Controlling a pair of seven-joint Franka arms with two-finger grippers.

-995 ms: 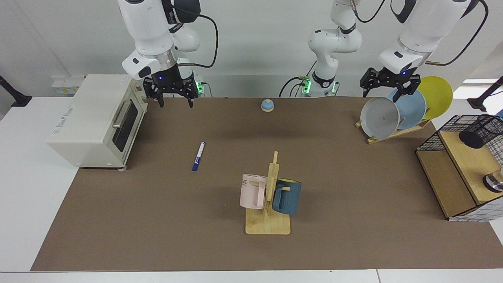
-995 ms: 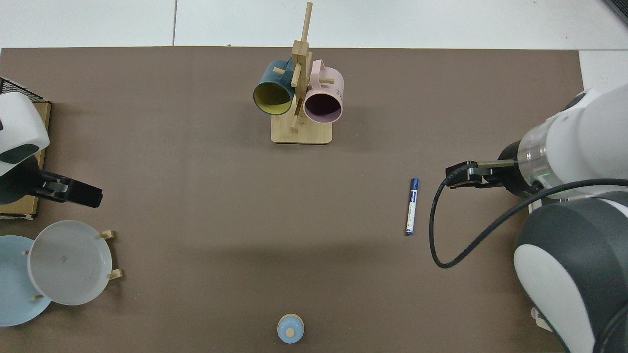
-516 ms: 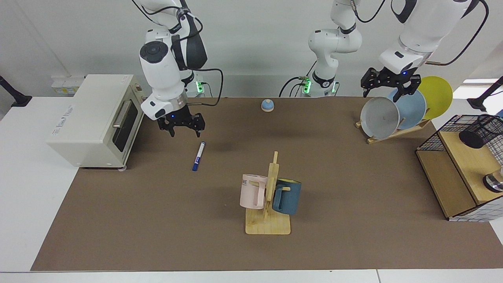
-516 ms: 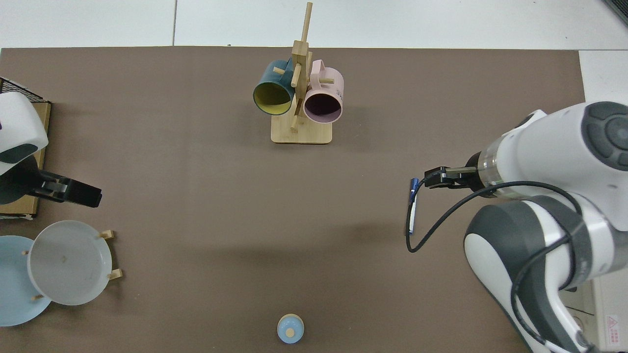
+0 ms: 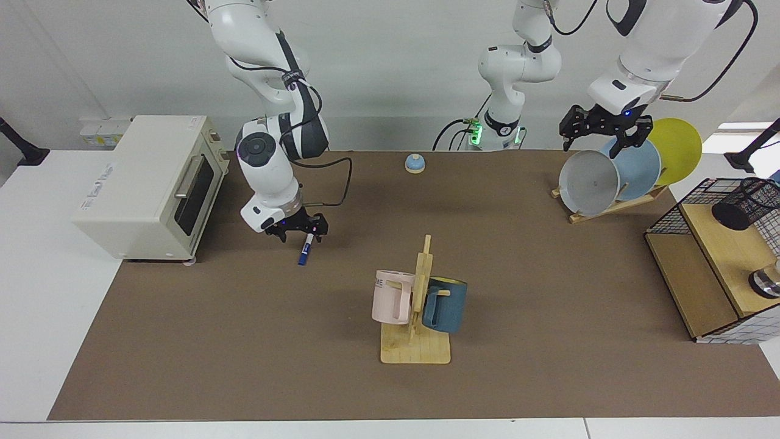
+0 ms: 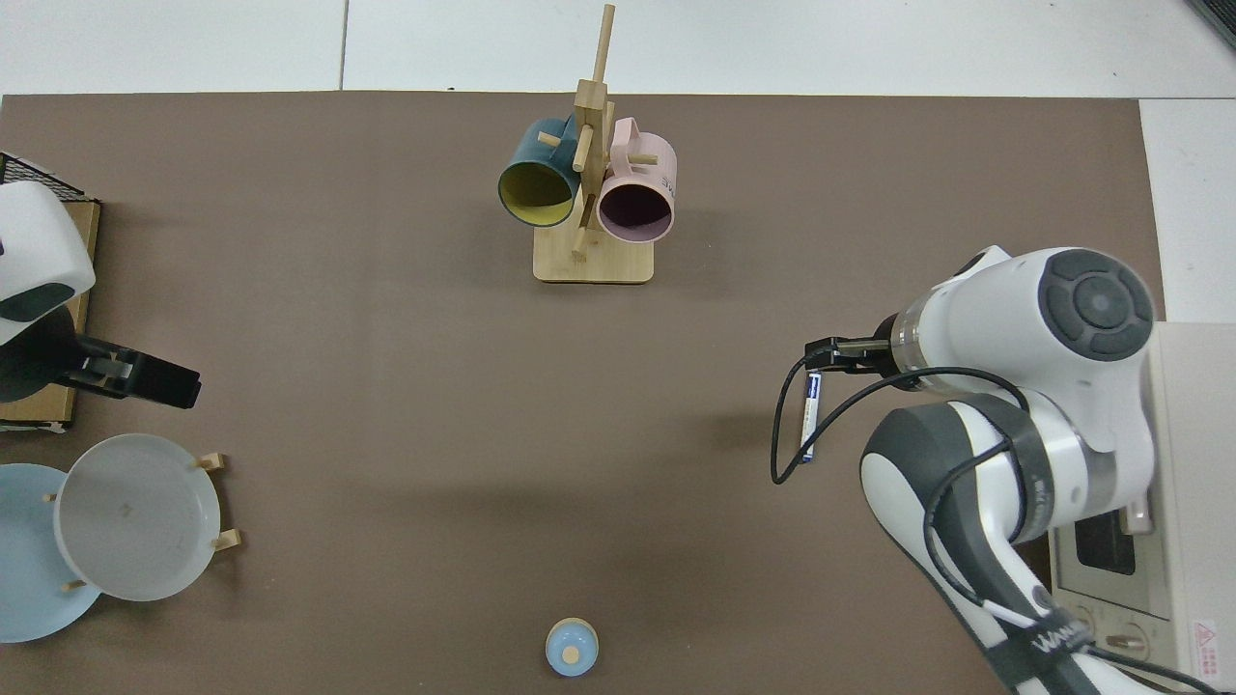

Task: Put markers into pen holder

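Right gripper (image 5: 298,233) is low over the marker (image 5: 306,249), fingers spread either side of its upper end, not clamped; marker lies flat on the brown tabletop (image 5: 244,341) beside the toaster oven (image 5: 143,183). Left gripper (image 5: 600,135) waits with fingers open above the grey plate (image 5: 588,181) in the plate rack. Pen holder (image 5: 740,207) sits in the wire rack (image 5: 688,207), well apart from the marker. Mug tree (image 5: 417,305) with pink mug (image 5: 390,297) stands between; mug lettering and toaster label unreadable.
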